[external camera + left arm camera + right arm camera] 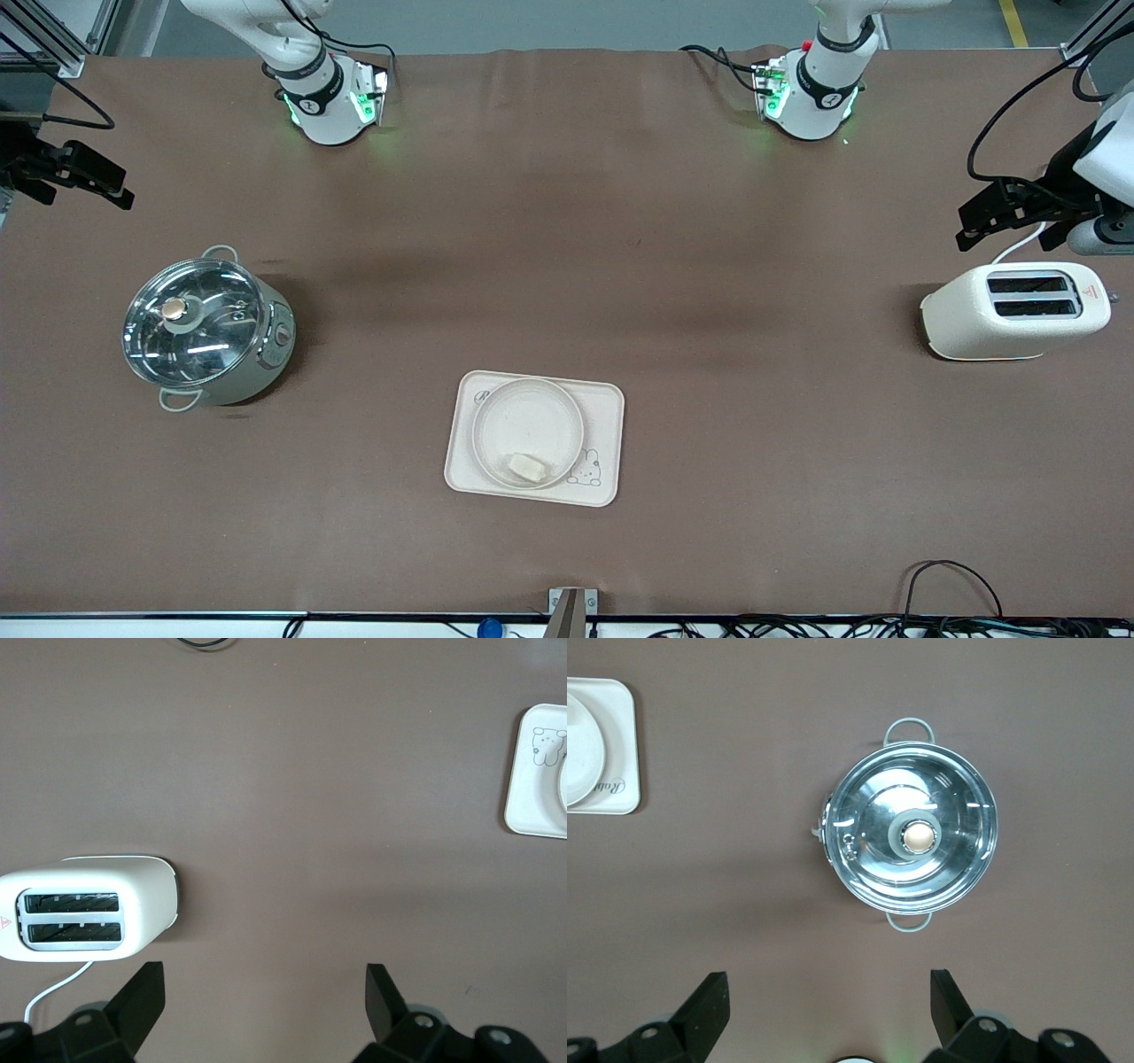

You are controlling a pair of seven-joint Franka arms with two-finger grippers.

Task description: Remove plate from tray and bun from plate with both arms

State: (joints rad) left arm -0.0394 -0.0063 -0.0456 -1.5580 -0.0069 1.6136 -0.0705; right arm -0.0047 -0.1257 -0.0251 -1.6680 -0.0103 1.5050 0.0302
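At the table's ends, left gripper (266, 992) and right gripper (830, 997) hang wide apart, holding nothing.

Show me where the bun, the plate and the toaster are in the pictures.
bun (526, 466), front view, middle of its pale top.
plate (528, 397), front view, bare part of its floor farther from the camera.
toaster (146, 895), left wrist view, white casing beside the slots.

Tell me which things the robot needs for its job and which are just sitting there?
Needed: plate on the tray, bun lying in the plate, left gripper open, right gripper open.
Just sitting there: toaster, lidded pot.
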